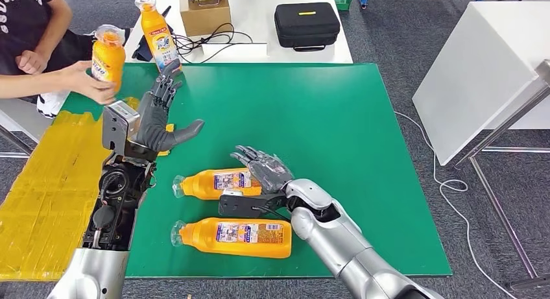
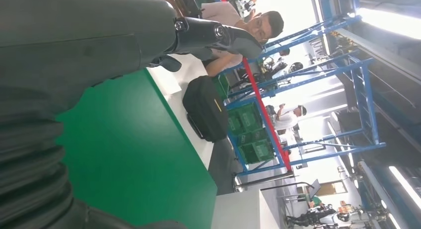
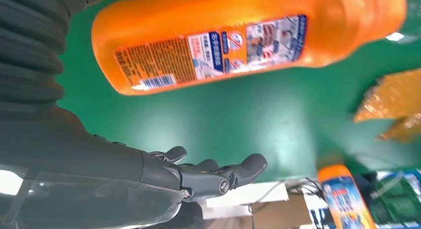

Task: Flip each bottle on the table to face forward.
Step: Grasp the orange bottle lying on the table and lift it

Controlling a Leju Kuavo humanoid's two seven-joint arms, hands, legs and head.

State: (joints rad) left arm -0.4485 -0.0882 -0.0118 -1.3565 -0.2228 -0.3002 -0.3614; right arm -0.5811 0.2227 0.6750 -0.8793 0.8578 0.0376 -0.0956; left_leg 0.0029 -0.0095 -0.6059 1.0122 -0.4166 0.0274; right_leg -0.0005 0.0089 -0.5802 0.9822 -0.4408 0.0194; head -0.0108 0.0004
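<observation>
My left hand (image 1: 159,120) is raised in the left-centre of the head view, fingers spread and holding nothing. My right hand (image 1: 267,169) sits in the middle of the frame, fingers apart and empty, hovering above the right end of the upper lying orange plastic bottle (image 1: 214,183), not touching it.

Four orange bottles with clear caps are in sight. Two lie on their sides on the green tabletop (image 1: 337,117) in the lower centre, caps pointing toward the left of the frame: the upper one by my right hand, and a lower lying orange bottle (image 1: 237,237) just below it, near the table's front edge. Both show dense small print and, in the right wrist view, a barcode, so I judge these are back labels and both remain to be turned. A third upright orange bottle (image 1: 157,33) stands at the upper left, at the far edge of the green surface, its main label showing, so it looks done. A fourth orange bottle (image 1: 107,56) is held upright by a person's hand (image 1: 91,82) at the upper left edge.

By my reckoning, roughly half the work is left: the two lying bottles, most likely starting with the upper one.
</observation>
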